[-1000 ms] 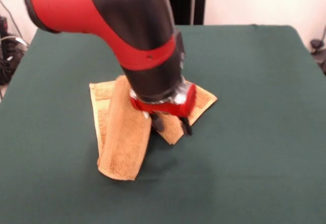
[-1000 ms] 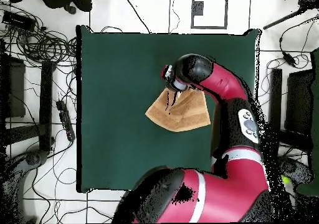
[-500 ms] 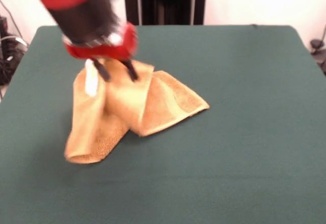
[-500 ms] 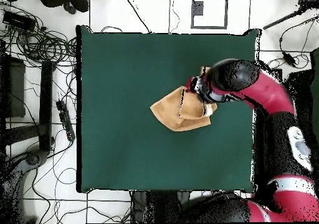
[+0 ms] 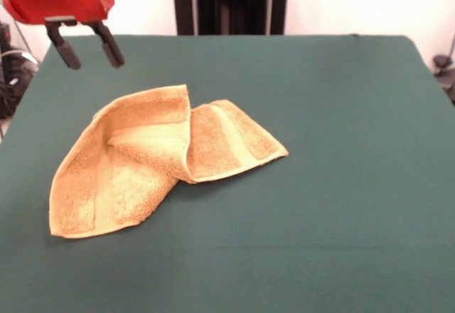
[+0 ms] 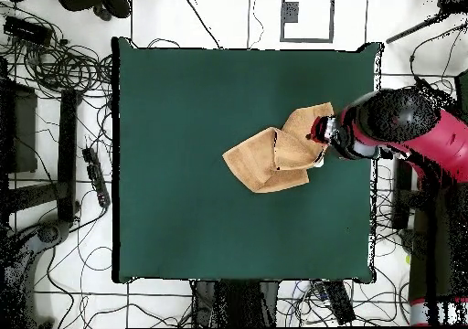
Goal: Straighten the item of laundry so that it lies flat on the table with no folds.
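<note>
The large rectangular tabletop covered in plain dark green felt-like cloth [image 5: 341,206] is bare along its near edge in the front view.

Behind that bare strip, left of the table centre, lies the small orange-tan terry towel [image 5: 135,163]. It is not flat. The left portion spreads toward the near left corner, with a woven band visible along its left side. The right portion runs to a point toward the table centre. The two portions meet at a raised fold, where one layer overlaps the other. The upper edge of the left portion curls up and casts a shadow on the pile below it.

In the overhead view, the towel [image 6: 279,153] sits right of the table centre, and its right end lies just beside the arm.

At the far left, the red-bodied gripper with two black fingers [image 5: 87,51] hangs above the table surface, apart from the towel. The fingers [image 5: 111,45] are spread, and nothing is held between them. In the overhead view, the red and black arm [image 6: 402,129] reaches in from the right edge of the table.
</note>
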`<action>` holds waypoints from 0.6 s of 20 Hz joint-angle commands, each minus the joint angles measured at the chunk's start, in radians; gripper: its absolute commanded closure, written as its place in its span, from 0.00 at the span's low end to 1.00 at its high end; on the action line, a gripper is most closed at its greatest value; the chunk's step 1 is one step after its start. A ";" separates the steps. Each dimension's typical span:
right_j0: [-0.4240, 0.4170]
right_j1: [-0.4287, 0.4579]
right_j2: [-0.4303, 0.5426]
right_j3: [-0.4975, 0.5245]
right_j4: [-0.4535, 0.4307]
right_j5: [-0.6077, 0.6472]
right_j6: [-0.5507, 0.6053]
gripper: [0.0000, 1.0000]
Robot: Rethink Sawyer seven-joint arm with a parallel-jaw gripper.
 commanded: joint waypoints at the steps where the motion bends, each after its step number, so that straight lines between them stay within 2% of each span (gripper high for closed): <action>1: 0.060 0.010 0.162 0.184 -0.050 -0.044 -0.199 0.00; 4: 0.068 0.023 0.167 0.196 -0.056 -0.110 -0.151 0.00; 8: 0.115 0.083 0.150 0.123 -0.077 -0.098 -0.077 0.00; 10: 0.125 0.116 0.152 0.112 -0.043 -0.150 -0.007 0.00; 12: 0.139 0.149 0.151 0.086 -0.045 -0.171 0.002 0.00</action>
